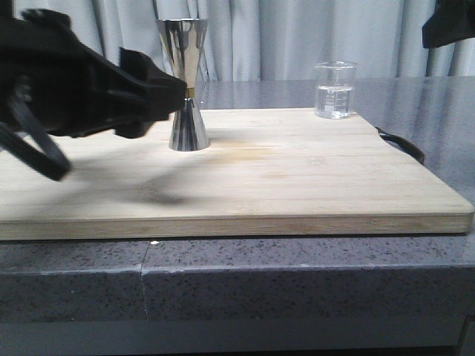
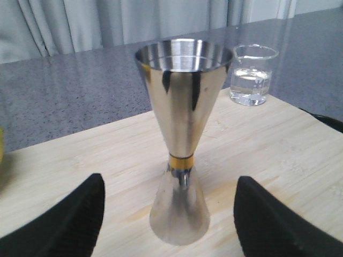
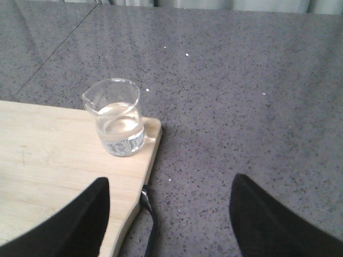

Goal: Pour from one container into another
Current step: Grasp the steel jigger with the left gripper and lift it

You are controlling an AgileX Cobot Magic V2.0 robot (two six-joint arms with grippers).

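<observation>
A wooden cutting board (image 1: 297,178) is laid on a speckled grey countertop (image 1: 223,274), its front edge nearest the camera. The left gripper (image 2: 170,214) is held low over the left part of the board, fingers spread wide apart; the steel jigger (image 1: 187,83) is seen between them at waist level, untouched on either side in the left wrist view. The jigger stands upright on the board, left of centre, a gold band at its narrow waist and its upper cup open. Farther back, at the board's far right corner, the glass beaker (image 1: 335,90) stands upright, part filled with clear liquid, well apart from the jigger. The right gripper (image 3: 169,214) is held above the countertop near that corner, fingers spread, nothing between them; the beaker lies ahead of it. A dark strap (image 3: 150,214) hangs at the board's edge. Grey curtains (image 1: 282,37) close the background
</observation>
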